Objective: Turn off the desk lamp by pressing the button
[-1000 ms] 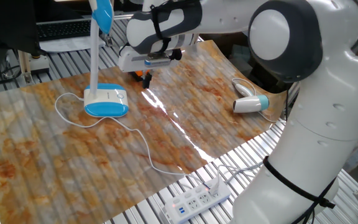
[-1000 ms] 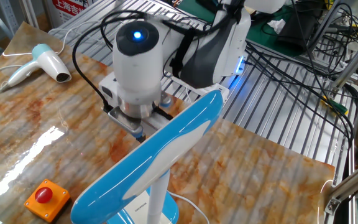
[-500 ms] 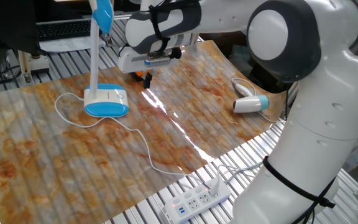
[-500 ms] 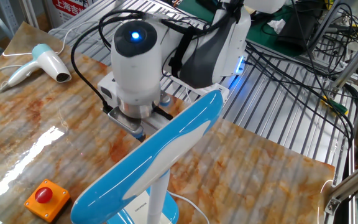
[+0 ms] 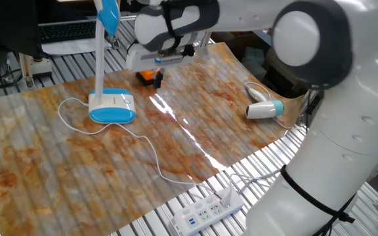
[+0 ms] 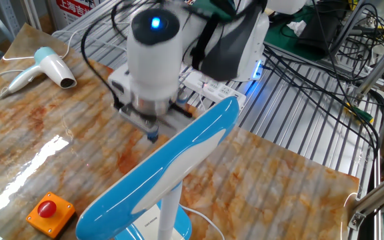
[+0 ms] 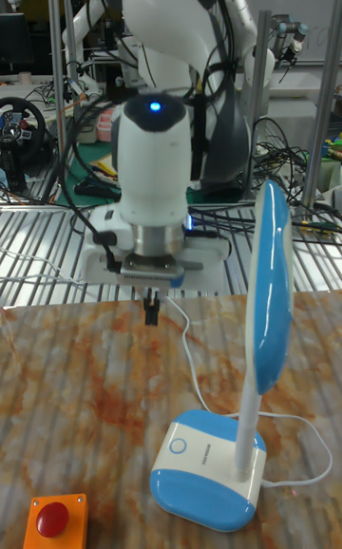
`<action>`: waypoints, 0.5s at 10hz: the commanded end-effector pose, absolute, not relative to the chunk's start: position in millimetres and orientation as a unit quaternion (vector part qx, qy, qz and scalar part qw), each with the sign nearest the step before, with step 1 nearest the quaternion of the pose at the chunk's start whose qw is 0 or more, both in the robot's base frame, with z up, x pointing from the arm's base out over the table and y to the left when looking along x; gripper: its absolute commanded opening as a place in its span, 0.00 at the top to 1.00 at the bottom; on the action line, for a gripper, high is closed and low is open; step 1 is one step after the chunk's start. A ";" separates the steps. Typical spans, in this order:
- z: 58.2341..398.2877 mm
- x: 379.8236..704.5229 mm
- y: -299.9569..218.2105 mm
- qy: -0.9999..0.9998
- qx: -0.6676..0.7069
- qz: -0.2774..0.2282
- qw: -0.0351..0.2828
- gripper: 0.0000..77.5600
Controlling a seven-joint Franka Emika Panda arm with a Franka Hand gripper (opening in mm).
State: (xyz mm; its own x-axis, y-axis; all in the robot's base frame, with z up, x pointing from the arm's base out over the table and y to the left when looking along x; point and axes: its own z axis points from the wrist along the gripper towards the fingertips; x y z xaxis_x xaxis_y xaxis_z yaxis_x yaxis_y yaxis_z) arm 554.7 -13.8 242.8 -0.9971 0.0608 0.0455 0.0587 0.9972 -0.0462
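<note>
The desk lamp stands on the marbled mat: its oval blue-rimmed base, a thin white stem and a blue head. The button is a faint ring on the white top of the base, at the end away from the stem. My gripper hangs in the air behind and to one side of the base, well above the mat. Its dark fingertips touch each other and hold nothing. It is not touching the lamp.
An orange-and-black box with a red button sits on the mat well away from the gripper. A white-and-teal hairdryer lies at the mat's edge. The lamp's white cord runs to a power strip.
My gripper has risen and drawn back a little, which uncovers more of the orange box beyond it. The lamp has not moved.
</note>
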 end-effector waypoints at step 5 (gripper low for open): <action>310.7 517.4 -18.1 -0.999 -0.030 -0.009 0.035 1.00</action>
